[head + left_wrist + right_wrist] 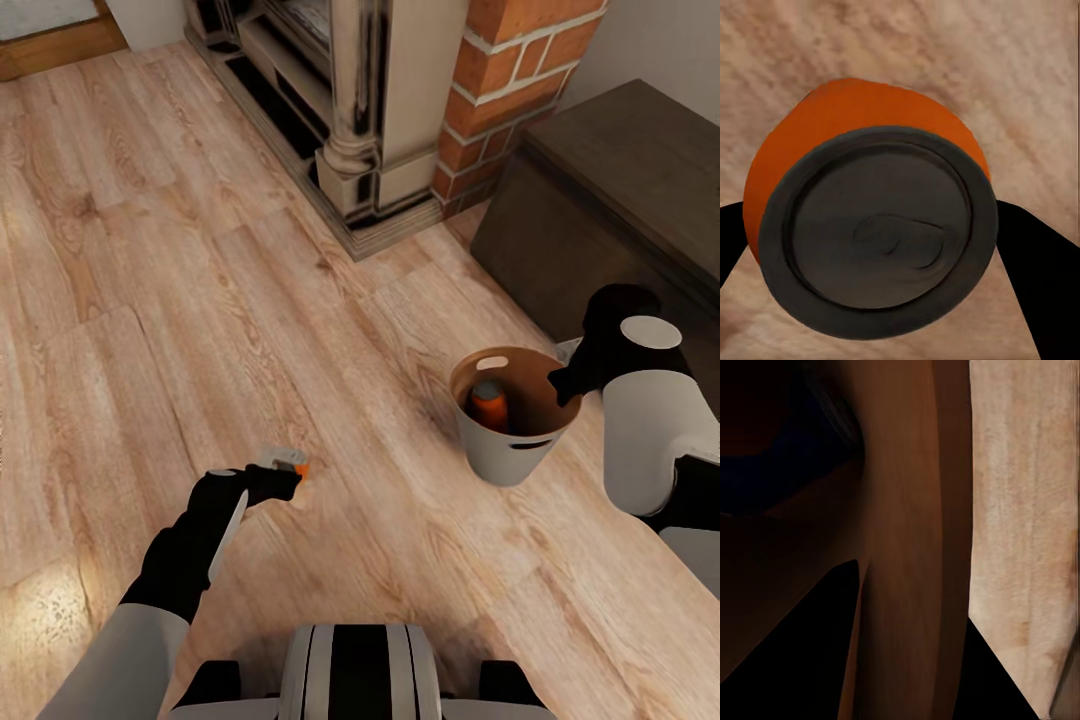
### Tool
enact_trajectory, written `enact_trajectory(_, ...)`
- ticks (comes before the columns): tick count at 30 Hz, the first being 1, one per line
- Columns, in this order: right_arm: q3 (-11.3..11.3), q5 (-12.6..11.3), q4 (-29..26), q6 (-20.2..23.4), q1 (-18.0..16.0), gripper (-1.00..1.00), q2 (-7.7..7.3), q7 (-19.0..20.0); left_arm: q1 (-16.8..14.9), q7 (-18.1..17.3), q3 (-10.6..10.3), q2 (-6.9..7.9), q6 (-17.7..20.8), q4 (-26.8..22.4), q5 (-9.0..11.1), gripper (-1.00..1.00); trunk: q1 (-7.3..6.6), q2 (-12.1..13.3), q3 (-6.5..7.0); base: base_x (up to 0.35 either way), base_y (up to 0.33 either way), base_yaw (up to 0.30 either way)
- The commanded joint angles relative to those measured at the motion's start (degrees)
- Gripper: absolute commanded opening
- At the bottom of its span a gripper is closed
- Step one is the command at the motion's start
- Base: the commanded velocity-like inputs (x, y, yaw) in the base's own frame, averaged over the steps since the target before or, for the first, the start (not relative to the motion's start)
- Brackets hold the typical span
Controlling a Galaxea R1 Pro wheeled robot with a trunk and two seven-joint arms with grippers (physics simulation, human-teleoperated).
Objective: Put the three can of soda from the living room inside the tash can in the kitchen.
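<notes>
1. So the left gripper (283, 474) is clamped on an orange soda can (296, 462), held out over the wood floor (150, 300) in front of the robot. In the left wrist view the can (874, 225) sits end-on with its dark lid facing the camera and a black finger (1035, 285) on either side, so that's a firm hold as far as I can tell.

2. The trash can (505, 450) is off toward the robot's right, and the right gripper (566, 385) is pinching its rim on the side nearest that arm. The right wrist view looks straight down the brown inner wall (907, 510) with floor beyond it, fingers either side of the wall, so I'd call it closed on the rim. Looks like the bin is being carried rather than resting on the boards, but I can't say for sure.

3. One orange can (490, 403) is already standing inside the bin. There's a dark bluish patch deep inside in the right wrist view, too murky to name.

4. The bit that matters: the bin lies to the right of the held can and a little farther from the robot, well apart from it. The can's long axis runs roughly along the gripper's pointing direction. My guess is the left arm has to swing right across the body to get over the open mouth, or the right arm brings the bin in.

5. Behind it all are the brick fireplace (500, 90) and a dark wooden chest (620, 190), so this is the living room.
</notes>
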Motion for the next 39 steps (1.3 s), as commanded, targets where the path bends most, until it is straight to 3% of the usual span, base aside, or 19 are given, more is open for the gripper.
enact_trajectory(1,0.11,-0.21,0.02,0.01,0.02,-1.00,0.02,0.05,0.00,-0.02,-0.02,-0.07,0.03,0.15,-0.17,-1.00,-0.02,0.02,0.23,0.000,0.000,0.000)
enact_trajectory(13,0.19,0.39,0.00,0.01,0.75,-1.00,0.22,0.05,-0.07,-0.01,-0.05,-0.30,2.48,0.36,-0.33,-1.00,-2.65,4.81,2.38,0.000,0.000,0.000)
enact_trajectory(39,0.19,0.40,0.00,0.01,1.96,-1.00,0.08,0.05,-0.08,-0.08,-0.05,-0.32,2.68,0.25,-0.34,-1.00,-8.36,15.24,7.05,0.000,0.000,0.000)
